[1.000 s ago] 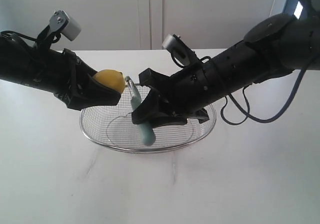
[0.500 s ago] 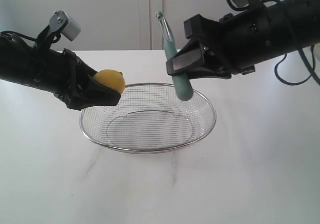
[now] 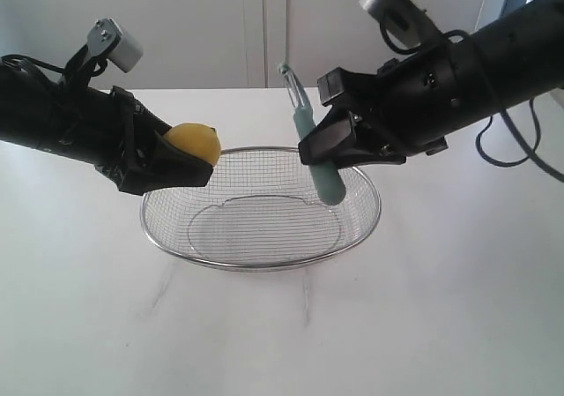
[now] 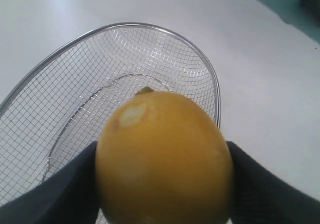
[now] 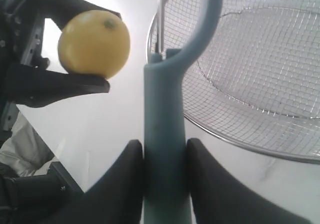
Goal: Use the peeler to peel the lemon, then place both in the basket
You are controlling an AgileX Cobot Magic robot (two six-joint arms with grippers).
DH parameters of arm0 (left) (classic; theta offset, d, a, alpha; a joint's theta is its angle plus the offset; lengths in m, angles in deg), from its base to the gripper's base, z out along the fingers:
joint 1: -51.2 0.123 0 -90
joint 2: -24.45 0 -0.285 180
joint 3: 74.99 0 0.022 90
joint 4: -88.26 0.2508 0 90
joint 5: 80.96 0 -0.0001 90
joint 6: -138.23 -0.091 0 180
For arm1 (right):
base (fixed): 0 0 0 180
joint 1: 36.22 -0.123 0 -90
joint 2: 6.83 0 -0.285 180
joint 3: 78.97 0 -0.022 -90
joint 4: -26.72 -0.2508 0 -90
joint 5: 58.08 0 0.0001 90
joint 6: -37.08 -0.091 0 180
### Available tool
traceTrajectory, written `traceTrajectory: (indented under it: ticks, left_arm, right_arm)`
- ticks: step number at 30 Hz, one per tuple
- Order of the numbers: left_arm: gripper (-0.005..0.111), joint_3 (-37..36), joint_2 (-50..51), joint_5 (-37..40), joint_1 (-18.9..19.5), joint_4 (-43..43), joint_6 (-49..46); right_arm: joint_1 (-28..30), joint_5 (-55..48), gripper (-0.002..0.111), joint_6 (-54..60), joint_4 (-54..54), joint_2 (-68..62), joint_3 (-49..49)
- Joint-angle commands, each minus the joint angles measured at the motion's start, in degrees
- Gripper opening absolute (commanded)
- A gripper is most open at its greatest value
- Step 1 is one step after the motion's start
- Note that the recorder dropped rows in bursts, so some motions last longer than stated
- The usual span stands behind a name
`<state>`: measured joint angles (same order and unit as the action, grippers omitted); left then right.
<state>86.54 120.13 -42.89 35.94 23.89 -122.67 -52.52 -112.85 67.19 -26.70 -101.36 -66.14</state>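
Note:
The yellow lemon hangs over the left rim of the wire basket, with my left gripper shut on it. A pale peeled patch shows near its stem end. My right gripper is shut on the teal handle of the peeler. The peeler stands nearly upright above the basket's right half, its looped head pointing up. A gap lies between the peeler and the lemon.
The basket sits in the middle of a white table. Pale cabinet doors stand behind it. The right arm's cable loops at the far right.
The right gripper lifted the peeler from beside the lemon up and to the right, then came down a little. The left gripper and the lemon stayed still.

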Motion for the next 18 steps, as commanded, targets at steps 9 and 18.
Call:
traceTrajectory:
  ticks: [9,18]
  left_arm:
    - [0.0,-0.03,-0.25,1.24,-0.27,-1.57,-0.11]
    - [0.0,-0.03,-0.25,1.57,-0.27,-1.57,-0.11]
  right_arm:
    - [-7.45,-0.44,0.0,0.08,-2.96,-10.54,-0.21]
    - [-10.79,-1.8,0.0,2.56,-10.06,-14.08,-0.21]
